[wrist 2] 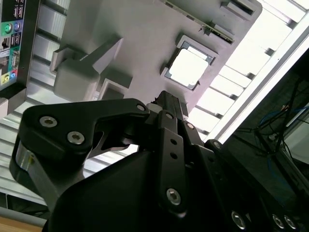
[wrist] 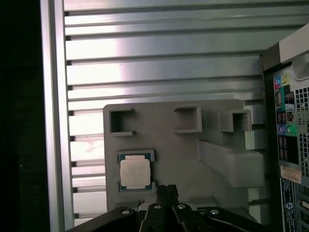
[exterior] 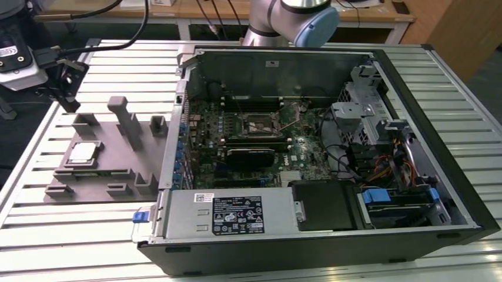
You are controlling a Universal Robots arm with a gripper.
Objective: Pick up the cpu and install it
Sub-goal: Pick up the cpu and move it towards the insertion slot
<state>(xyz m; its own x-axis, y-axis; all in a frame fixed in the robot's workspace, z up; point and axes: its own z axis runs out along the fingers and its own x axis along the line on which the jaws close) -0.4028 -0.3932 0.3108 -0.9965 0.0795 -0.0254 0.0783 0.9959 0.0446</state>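
Slatted aluminium table [exterior: 47, 235] carried a grey plastic fixture tray [exterior: 102, 183], and a black open computer case [exterior: 330, 235] lay on its side just beside that tray, on the exterior view's right. The cpu [exterior: 82, 154], a small flat square chip with a silvery metal top plate and a dark blue-green rim, sat in a shallow pocket of the tray, near the tray's edge away from the case, as both wrist views showed [wrist 2: 189, 67] [wrist: 136, 173]. The robot's black gripper [wrist: 167, 188] hung above the tray with its fingers [wrist 2: 166, 102] pressed together and nothing between them. Clenched like that, they probably could not straddle the chip, and a descent might have pressed on the plate or tipped the chip in its pocket. The tray's upright grey posts [exterior: 119, 114] stood near and could have been struck. The cpu lay beneath the fingertips and off to one side of them, clearly apart and untouched.
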